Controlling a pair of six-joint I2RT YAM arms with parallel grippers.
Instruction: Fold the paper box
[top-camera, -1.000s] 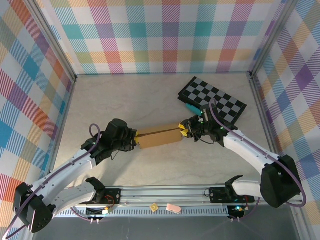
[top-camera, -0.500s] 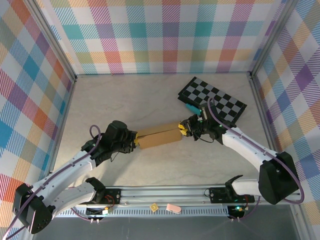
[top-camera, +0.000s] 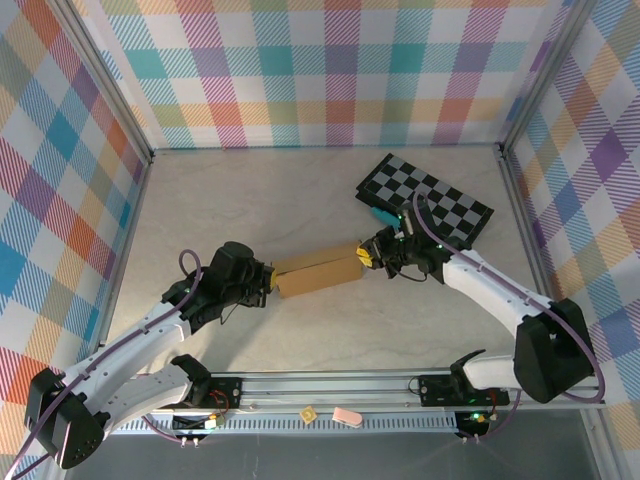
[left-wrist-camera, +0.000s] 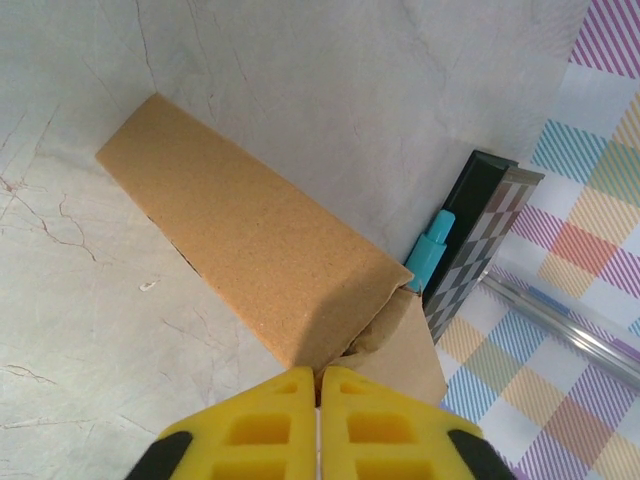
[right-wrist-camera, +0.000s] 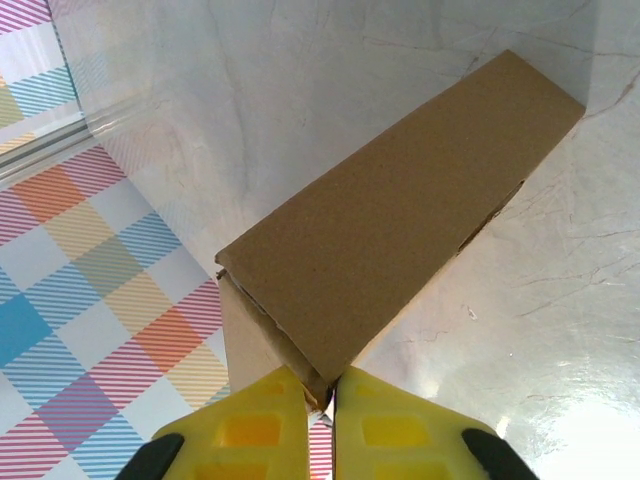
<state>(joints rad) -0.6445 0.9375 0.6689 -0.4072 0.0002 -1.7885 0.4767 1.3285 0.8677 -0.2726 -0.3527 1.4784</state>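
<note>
A pale, marble-patterned table top (top-camera: 300, 190), veined with thin cracks, is walled on three sides by pastel plaid panels (top-camera: 330, 70). A grooved aluminium rail (top-camera: 330, 385) along its near edge carries the two arm bases.

Near the middle of the table lies the plain brown cardboard paper box (top-camera: 318, 272), folded into a long, narrow shape. Seen from above, its long axis runs left to right, the right end angled slightly away from the arms and pointing toward a black-and-grey checkered board (top-camera: 430, 205) at the far right. Box and board sit near each other but apart, with a teal pen-like object (top-camera: 382, 216) against the board's near edge.

The left gripper (top-camera: 268, 284) meets the box's left end, its yellow fingers (left-wrist-camera: 270, 400) pressed together at the cardboard corner; whether they pinch it cannot be told. The right gripper (top-camera: 368, 257) is at the opposite end, its yellow fingers (right-wrist-camera: 260, 410) closed on a corner of cardboard that sits in the thin gap between them.
</note>
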